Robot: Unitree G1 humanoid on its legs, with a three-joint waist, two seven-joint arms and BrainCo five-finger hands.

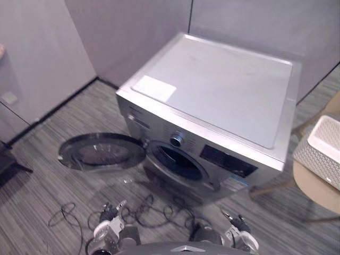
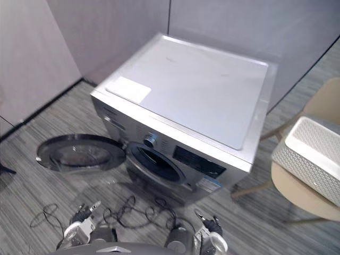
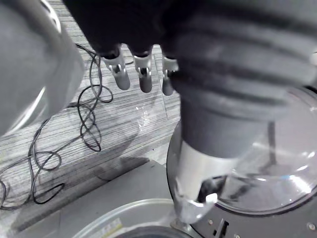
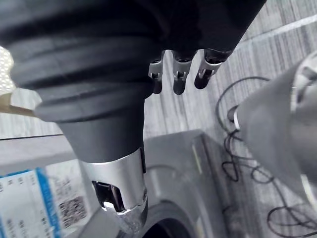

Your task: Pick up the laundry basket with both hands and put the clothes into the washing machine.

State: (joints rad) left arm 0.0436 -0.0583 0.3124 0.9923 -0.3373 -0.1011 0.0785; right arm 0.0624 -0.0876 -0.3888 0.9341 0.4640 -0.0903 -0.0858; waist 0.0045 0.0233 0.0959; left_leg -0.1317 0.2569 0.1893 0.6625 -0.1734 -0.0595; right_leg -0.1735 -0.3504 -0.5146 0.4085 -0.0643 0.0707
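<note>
Left hand (image 1: 106, 226) and right hand (image 1: 236, 229) hang slack, empty, above floor (image 1: 48, 180) before the washing machine (image 1: 212, 85), door (image 1: 101, 151) swung wide.

Soft, even light leaves pale glare on the washing machine (image 1: 212, 90) top and its door (image 1: 101, 151).

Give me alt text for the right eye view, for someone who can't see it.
A silver front-loading washing machine stands with its round door swung open to the robot's left. A white laundry basket sits on a tan chair to the right; the left hand and right hand hang empty in front.
</note>
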